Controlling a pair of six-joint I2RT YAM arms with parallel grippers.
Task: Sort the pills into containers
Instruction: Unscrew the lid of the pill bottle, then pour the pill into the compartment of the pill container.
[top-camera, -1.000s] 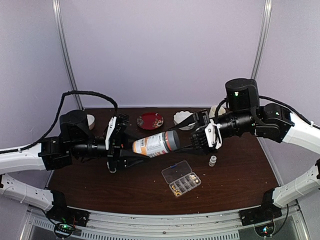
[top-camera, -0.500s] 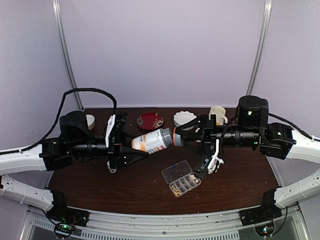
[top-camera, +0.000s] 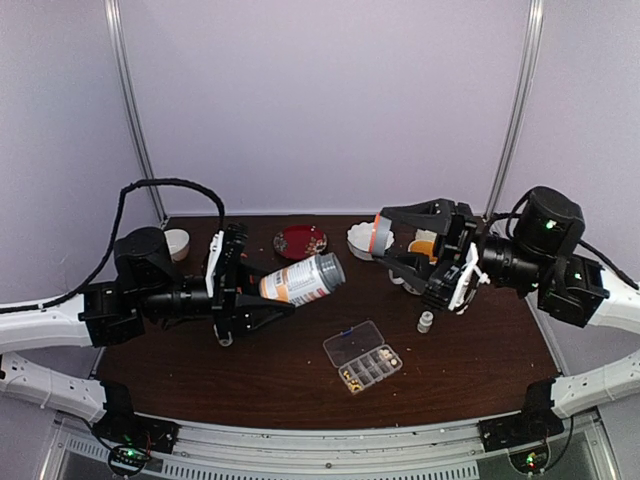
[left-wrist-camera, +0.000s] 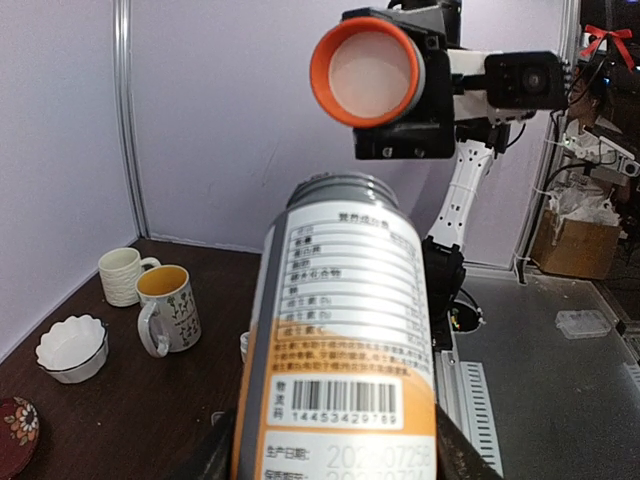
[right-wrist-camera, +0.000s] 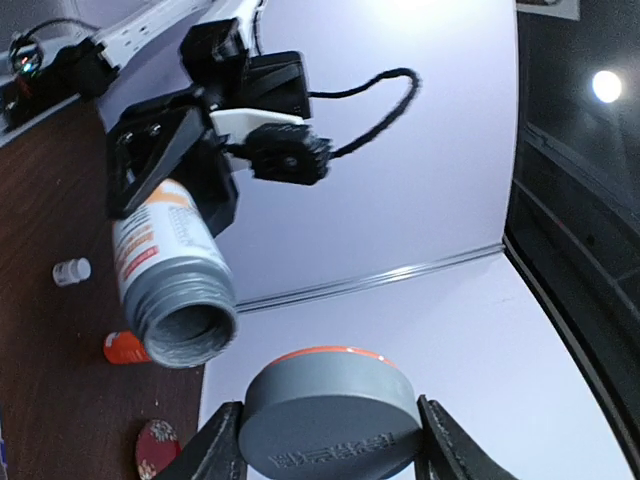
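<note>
While clamping uncapped labelled bottle (top-camera: 302, 279) in left end effector (top-camera: 268, 290),
pinches grey orange-lined cap (top-camera: 379, 235) in right end effector (top-camera: 388, 240).

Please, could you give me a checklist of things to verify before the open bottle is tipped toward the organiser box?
1. Cap off the bottle: ok, the right fingers hold it clear of the mouth.
2. Grip on bottle: ok, the left fingers clamp its labelled body.
3. Organiser box lid open: ok.
4. Bottle mouth above organiser box: not ok, the box lies nearer the arm bases.
5. Contents inside bottle: cannot tell.
</note>
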